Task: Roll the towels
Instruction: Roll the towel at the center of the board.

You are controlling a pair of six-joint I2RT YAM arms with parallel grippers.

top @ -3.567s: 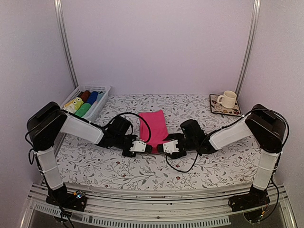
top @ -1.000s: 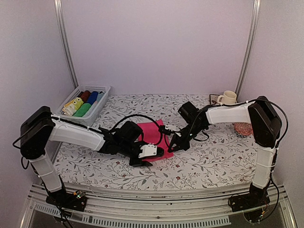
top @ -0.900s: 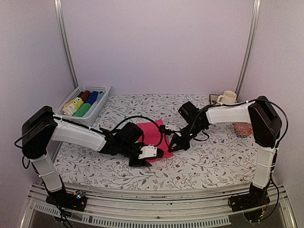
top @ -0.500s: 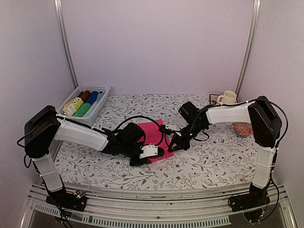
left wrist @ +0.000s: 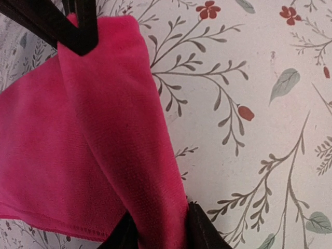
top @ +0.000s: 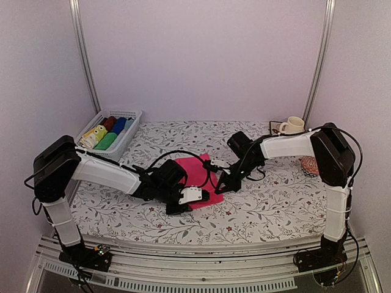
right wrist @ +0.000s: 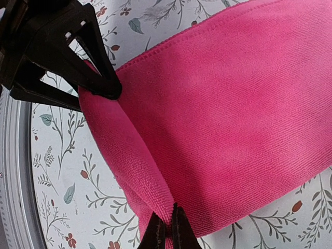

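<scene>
The hot pink towel (top: 194,171) lies on the flowered tabletop between both arms, its near edge lifted into a rolled fold (left wrist: 124,129). My left gripper (top: 201,196) is part open around one end of that fold (left wrist: 158,233). My right gripper (top: 218,188) is shut on the other end, pinching the fold (right wrist: 167,228). In the right wrist view the left gripper's black fingers (right wrist: 98,78) stand part open around the far end. The rest of the pink towel (right wrist: 233,104) lies flat. A lime-yellow patterned towel (top: 93,135) lies rolled in the basket.
A white basket (top: 127,115) at the back left holds dark red, blue and green rolls. A cream mug (top: 293,125) stands on a coaster at the back right. A round red-orange woven pad (top: 308,165) lies in front of the right forearm.
My left gripper has opened around the towel's near edge. It has shifted slightly towards the front, with the fold between both grippers.
</scene>
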